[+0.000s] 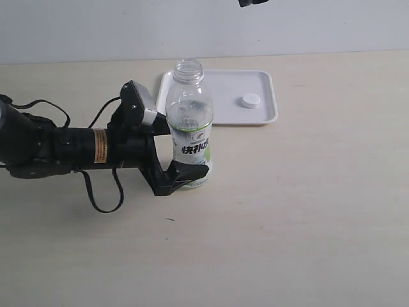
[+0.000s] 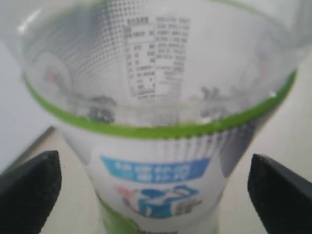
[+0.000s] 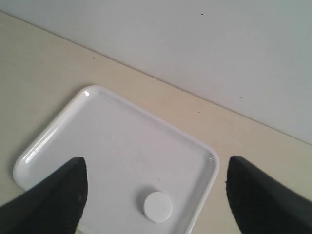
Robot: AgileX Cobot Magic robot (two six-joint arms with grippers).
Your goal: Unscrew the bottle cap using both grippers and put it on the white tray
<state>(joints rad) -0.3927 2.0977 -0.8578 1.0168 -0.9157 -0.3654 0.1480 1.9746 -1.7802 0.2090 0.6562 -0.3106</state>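
The clear bottle point(image 1: 190, 128) with the white-and-green label stands upright on the table, its neck open and capless. My left gripper point(image 1: 186, 150) is open around its lower body; in the left wrist view the bottle point(image 2: 161, 146) fills the frame, and both black fingers point(image 2: 29, 190) stand a little clear of its sides. The small white bottle cap point(image 1: 250, 100) lies flat on the white tray point(image 1: 223, 86) behind the bottle. My right gripper point(image 3: 156, 195) hangs open above the tray point(image 3: 112, 141), with the cap point(image 3: 157, 206) below and between its fingers. Only its tip point(image 1: 253, 2) shows in the exterior view.
The left arm point(image 1: 64, 146), with its orange label and looping cables, lies low across the table's left side. The tray sits close behind the bottle, near the pale back wall point(image 1: 96, 25).
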